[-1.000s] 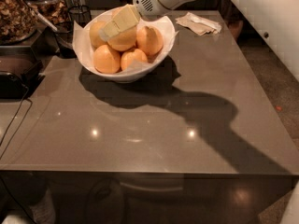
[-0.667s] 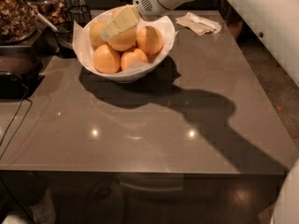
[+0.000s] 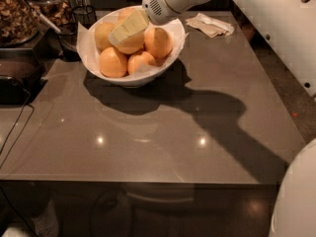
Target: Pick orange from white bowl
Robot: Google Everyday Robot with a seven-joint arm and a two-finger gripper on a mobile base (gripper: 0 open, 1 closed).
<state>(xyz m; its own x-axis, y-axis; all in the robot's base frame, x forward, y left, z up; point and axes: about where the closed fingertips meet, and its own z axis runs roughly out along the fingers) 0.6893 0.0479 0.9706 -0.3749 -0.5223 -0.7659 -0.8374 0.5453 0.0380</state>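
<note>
The white bowl stands at the back of the grey table, lined with white paper that sticks up at its rim. It holds several oranges. The orange, large and pale yellow-orange, lies in the middle of the pile, with deeper-orange fruits in front and to its right. My gripper reaches in from the upper right and is coming down over that middle orange, covering its upper part. The white wrist hangs over the bowl's far rim.
A crumpled napkin lies on the table right of the bowl. Jars of nuts and a black appliance stand at the left, with a cable running down. My white arm fills the right side.
The gripper has moved slightly down over the middle orange. The white body at the lower right edge has come further into view.
</note>
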